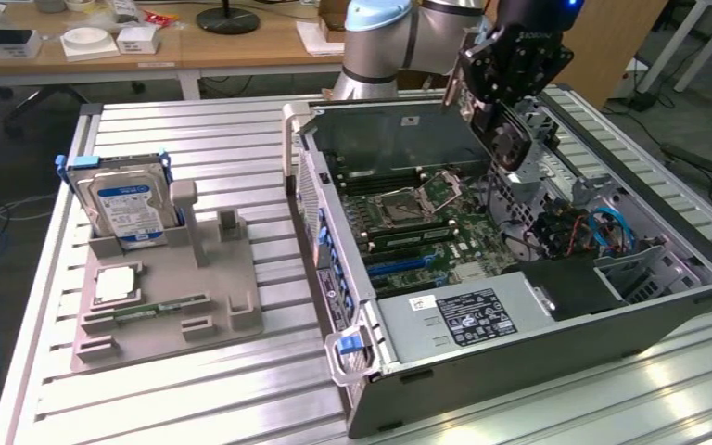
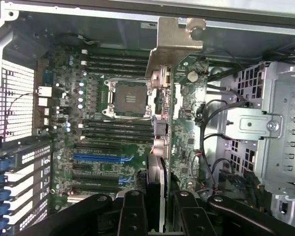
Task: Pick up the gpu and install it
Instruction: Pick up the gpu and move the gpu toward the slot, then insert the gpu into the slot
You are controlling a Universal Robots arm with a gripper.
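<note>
Claw state: the claw [image 1: 506,93] [image 2: 156,199] is clamping the gpu [image 1: 514,139] [image 2: 162,113], with its dark fingers [image 2: 132,211] pressing on the two flat faces of the card.
Gpu position: the card is hanging on edge below the claw, over the far right part of the open computer case [image 1: 653,315], and is clear of the motherboard [image 1: 443,232] [image 2: 103,147].
Gpu orientation: in the wrist view the card is showing edge-on, and its pale metal bracket [image 2: 174,46] is pointing away from the claw toward the case wall.
Gpu alignment: in the wrist view the card edge is running just beside the CPU socket [image 1: 408,199] [image 2: 128,98]. Whether it is lining up with any slot cannot be told.
Slots: the blue expansion slot [image 1: 400,266] [image 2: 101,158] is lying bare on the board.
Case: the case is lying on its side on the bench [image 1: 208,399], open face up, with the power supply [image 1: 467,315] sitting at its near end.
Parts fixture: a grey holder [image 1: 226,311] is resting on the bench at the exterior view's left, well apart from the case.
Fixture contents: a hard drive [image 1: 127,209] is standing upright at the holder's far end, and a green memory stick [image 1: 158,306] is standing on its long edge nearer.
Arm: the arm [image 1: 387,37] is reaching in from the far side of the bench.
</note>
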